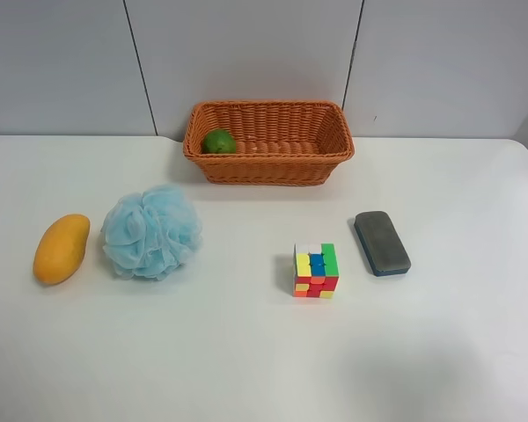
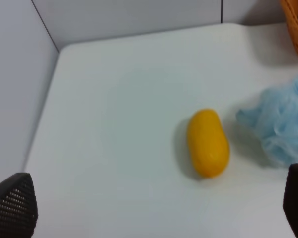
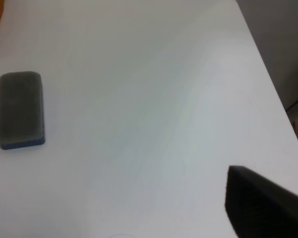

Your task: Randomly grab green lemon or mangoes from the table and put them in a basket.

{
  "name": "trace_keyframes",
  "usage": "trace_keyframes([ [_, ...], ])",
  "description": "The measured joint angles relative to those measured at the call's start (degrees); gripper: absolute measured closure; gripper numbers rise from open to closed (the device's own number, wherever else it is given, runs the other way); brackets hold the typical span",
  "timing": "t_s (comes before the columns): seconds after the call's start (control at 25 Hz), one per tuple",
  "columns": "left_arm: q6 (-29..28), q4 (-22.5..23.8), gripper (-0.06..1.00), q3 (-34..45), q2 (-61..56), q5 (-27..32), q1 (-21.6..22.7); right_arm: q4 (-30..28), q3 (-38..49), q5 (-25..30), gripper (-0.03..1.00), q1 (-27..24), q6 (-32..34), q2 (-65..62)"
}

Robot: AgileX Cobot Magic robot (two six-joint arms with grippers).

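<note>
The green lemon (image 1: 218,141) lies inside the orange-brown wicker basket (image 1: 273,167), at its left end, at the back of the white table (image 1: 246,360). The orange-yellow mango (image 1: 62,249) lies on the table at the far left of the exterior high view. In the left wrist view the mango (image 2: 207,143) lies ahead of my left gripper (image 2: 155,208), which is open, empty and above the table. The right wrist view shows only one dark finger (image 3: 260,206) over bare table. No arm shows in the exterior high view.
A fluffy light-blue bath pouf (image 1: 151,231) sits just right of the mango. A colour cube (image 1: 316,270) and a dark grey eraser block (image 1: 382,243) lie at centre right. The eraser also shows in the right wrist view (image 3: 20,109). A grey wall stands behind the table.
</note>
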Motion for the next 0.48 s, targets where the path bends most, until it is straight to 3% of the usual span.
trace_keyframes([
  [0.16,-2.3,-1.3,-0.05,6.2,-6.4,0.1,0.0,0.0,0.0,0.0,-0.02,0.0,0.0,0.0],
  [0.48,-4.8,-2.2,-0.05,14.1,-6.8,-1.7,0.0,0.0,0.0,0.0,-0.02,0.0,0.0,0.0],
])
